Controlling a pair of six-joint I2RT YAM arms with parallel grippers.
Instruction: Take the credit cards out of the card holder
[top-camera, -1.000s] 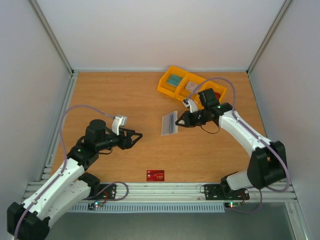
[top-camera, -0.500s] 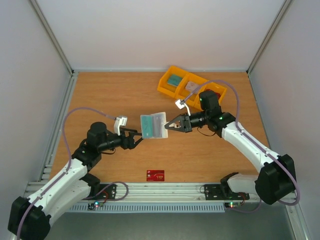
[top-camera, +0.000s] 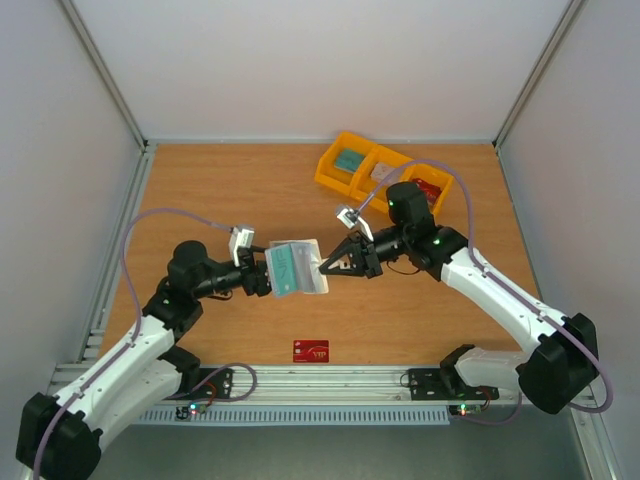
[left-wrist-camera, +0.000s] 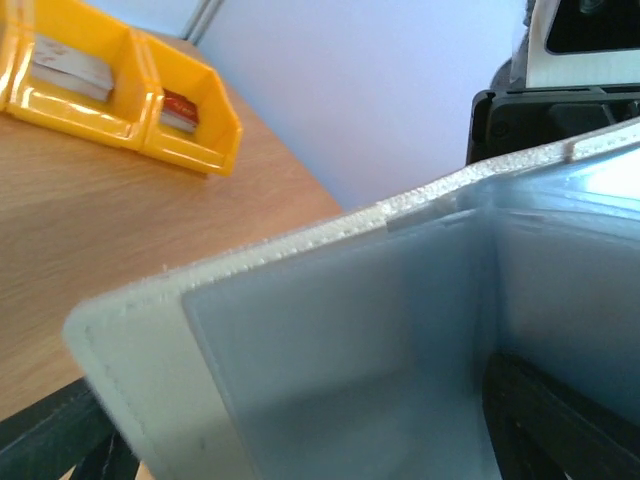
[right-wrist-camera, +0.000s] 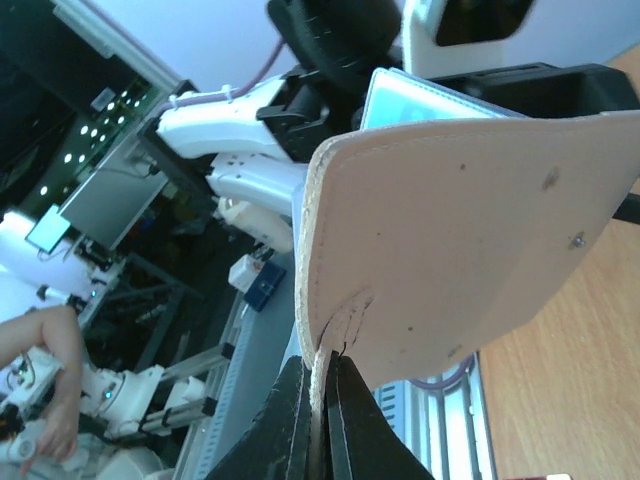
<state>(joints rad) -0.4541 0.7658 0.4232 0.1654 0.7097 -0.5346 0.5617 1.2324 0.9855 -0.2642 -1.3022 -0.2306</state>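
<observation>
The card holder (top-camera: 296, 268) hangs open above the table's middle, cream outside, pale grey-blue inside. My right gripper (top-camera: 325, 265) is shut on its small snap tab; in the right wrist view the black fingers (right-wrist-camera: 300, 420) pinch the tab below the cream outer face (right-wrist-camera: 470, 250). My left gripper (top-camera: 264, 280) is open at the holder's left edge. In the left wrist view the holder's inner face (left-wrist-camera: 380, 330) fills the space between the widely spread fingers (left-wrist-camera: 560, 420). One red credit card (top-camera: 311, 351) lies flat near the front edge. A teal card is inside the holder.
A yellow three-compartment bin (top-camera: 330, 172) stands at the back right, with a teal item (top-camera: 350, 160), a grey item (top-camera: 383, 172) and a red item (top-camera: 428, 188) in it. The left wrist view shows the same bin (left-wrist-camera: 215, 140). Grey walls enclose the table.
The right gripper lifted the card holder off the table and carried it left. The holder fell open. The left gripper opened wider and moved up to the holder's edge.
</observation>
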